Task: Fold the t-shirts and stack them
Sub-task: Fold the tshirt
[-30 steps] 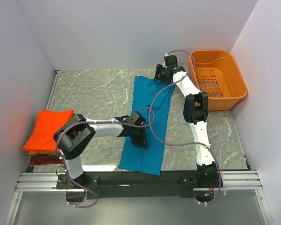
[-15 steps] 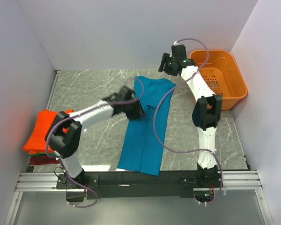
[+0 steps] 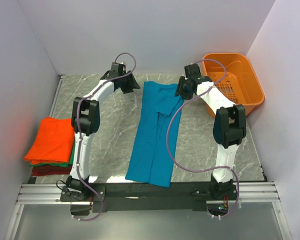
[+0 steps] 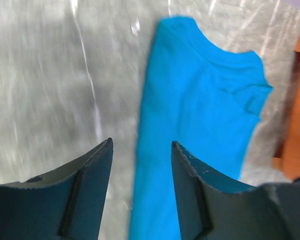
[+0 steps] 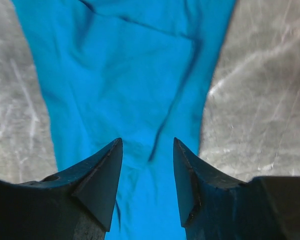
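The marble table (image 3: 105,115) carries one teal t-shirt (image 3: 155,135) lying as a long narrow strip down the middle, collar end far, hem at the near edge. It is flat but creased at the far right shoulder. The orange basket (image 3: 255,80) stands apart at the far right. At the left edge sits the finished stack: orange t-shirt (image 3: 52,140) on top, with green (image 3: 67,162) and dark red (image 3: 45,171) edges showing beneath. A second ago the left gripper (image 3: 131,82) was down at the strip's middle; it has since swung to the far left corner, just off the cloth, with its jaws apart and nothing between them. The right gripper (image 3: 180,90) has risen over the far right shoulder, its jaws also apart over cloth and clamping nothing. Judgement: the lengthwise fold is laid, and the cross fold is not yet begun.
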